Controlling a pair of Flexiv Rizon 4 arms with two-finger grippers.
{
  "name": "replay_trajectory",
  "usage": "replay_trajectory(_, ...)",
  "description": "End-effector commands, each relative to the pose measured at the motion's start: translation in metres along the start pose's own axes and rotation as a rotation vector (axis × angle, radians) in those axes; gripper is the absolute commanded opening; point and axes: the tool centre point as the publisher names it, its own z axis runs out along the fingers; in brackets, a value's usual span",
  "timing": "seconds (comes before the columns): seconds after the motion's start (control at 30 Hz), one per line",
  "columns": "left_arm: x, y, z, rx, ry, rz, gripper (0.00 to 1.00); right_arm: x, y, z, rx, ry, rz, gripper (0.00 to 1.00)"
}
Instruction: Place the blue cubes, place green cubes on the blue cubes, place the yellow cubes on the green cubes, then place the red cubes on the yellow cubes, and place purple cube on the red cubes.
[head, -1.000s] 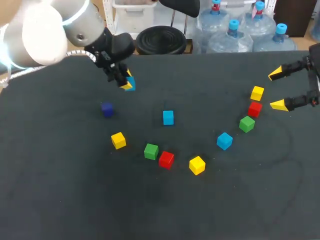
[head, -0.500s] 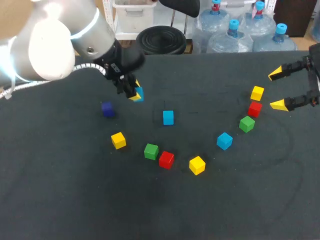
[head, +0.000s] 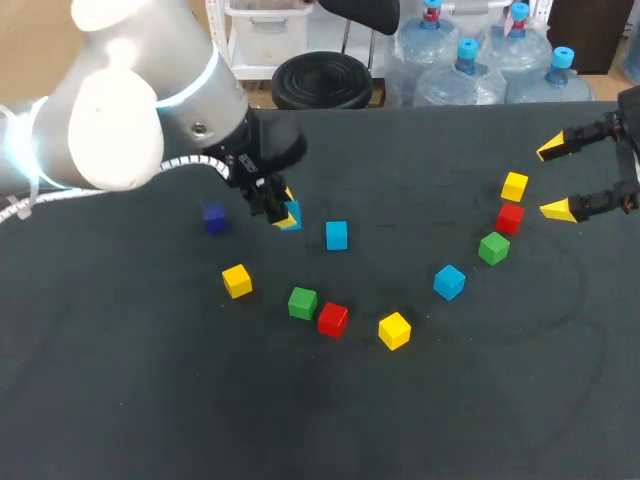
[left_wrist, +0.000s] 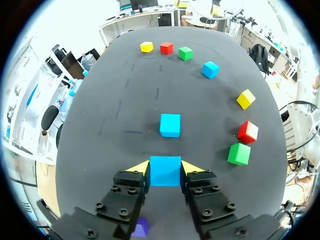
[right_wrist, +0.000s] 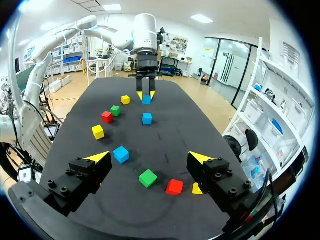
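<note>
The left tool (head: 283, 215) grips a blue cube (left_wrist: 165, 171), well above the desk (left_wrist: 115, 105), with the loose blue cube (left_wrist: 170, 125) near, dead ahead at twelve o'clock.

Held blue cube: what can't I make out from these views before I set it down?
- Head view: the left tool and its wrist cover most of the held blue cube.
- Left wrist view: the purple cube is mostly hidden under that tool's body.
- Right wrist view: one yellow cube is partly hidden behind the right tool.
</note>
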Motion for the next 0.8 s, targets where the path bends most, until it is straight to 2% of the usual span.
replay_trajectory(0.03, -0.001, -0.006, 0.007, -0.003, -0.002, 0.005, 0.0, 0.0, -0.001, 0.001, 0.0, -0.002, -0.001, 1.0)
replay_trajectory(0.27, -0.003, -0.012, 0.02, 0.019, 0.004, 0.018, 0.0, 0.0, -0.001, 0.001, 0.0, -0.002, -0.001, 1.0)
replay_trajectory(0.8, -0.005, -0.006, 0.034, 0.042, 0.009, 0.04, 0.0, 0.0, -0.001, 0.001, 0.0, -0.002, -0.001, 1.0)
